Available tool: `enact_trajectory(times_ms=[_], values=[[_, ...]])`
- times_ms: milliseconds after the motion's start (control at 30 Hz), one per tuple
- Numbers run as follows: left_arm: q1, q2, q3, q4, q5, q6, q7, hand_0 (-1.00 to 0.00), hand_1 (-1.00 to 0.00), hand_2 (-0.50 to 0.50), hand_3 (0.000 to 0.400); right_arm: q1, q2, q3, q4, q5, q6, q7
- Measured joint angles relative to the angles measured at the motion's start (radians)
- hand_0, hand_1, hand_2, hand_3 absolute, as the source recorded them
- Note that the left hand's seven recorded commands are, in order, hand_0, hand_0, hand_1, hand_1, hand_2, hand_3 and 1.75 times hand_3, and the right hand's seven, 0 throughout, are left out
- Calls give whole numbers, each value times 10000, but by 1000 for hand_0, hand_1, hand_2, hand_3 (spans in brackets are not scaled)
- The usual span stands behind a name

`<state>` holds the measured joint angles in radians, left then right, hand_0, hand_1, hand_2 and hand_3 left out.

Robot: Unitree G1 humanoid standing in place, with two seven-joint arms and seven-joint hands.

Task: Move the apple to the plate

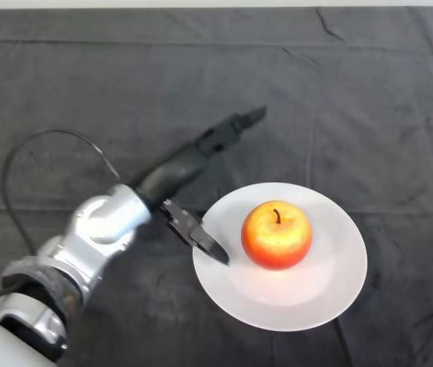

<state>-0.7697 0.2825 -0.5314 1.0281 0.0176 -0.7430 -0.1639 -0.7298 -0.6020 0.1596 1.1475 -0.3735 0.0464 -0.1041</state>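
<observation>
Apple [276,235] sits upright on the plate [285,306], near the plate's middle, stem up, so the move looks done. Going left to right from the plate: the arm [98,229] lies well left of it; the hand [193,157] is just beside its upper-left rim, fingers straight and spread, holding nothing, thumb tip [215,252] over the rim and apart from the apple. The cloth [400,92] runs on to the plate's right. By its look the apple is firm, smooth, fairly light and apt to roll; its round sides at the widest part would be the place to grip.
</observation>
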Motion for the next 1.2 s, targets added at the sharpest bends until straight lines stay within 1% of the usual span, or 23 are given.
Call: enact_trajectory(times_ms=[267, 367, 467, 533, 733, 833, 933, 1200], values=[[4, 843, 1067, -88, -459, -494, -461, 0, 0, 0, 0, 0, -2, 0, 1, 0, -1, 0], [13, 1150, 1414, -87, -763, -573, -629, 0, 0, 0, 0, 0, -2, 0, 1, 0, -1, 0], [17, 1374, 1877, -86, -919, -676, -703, 0, 0, 0, 0, 0, -3, 0, 1, 0, -2, 0], [27, 1532, 2069, -84, -1170, -726, -780, 0, 0, 0, 0, 0, -2, 0, 1, 0, -2, 0], [162, 2049, 2902, -17, -1635, -1041, -965, 0, 0, 0, 0, 0, -2, 1, 5, 0, -1, 0], [173, 2338, 3326, 154, -1821, -1177, -992, 0, 0, 0, 0, 0, 0, 1, 4, 0, -5, 0], [238, 2646, 3745, 452, -2045, -1184, -1015, 0, 0, 0, 0, 1, 1, 1, 6, 0, -5, 0], [934, 3379, 4520, 1128, -2109, -1175, -1004, 0, 0, 0, 0, 1, 5, 3, 10, -1, -4, 0]])
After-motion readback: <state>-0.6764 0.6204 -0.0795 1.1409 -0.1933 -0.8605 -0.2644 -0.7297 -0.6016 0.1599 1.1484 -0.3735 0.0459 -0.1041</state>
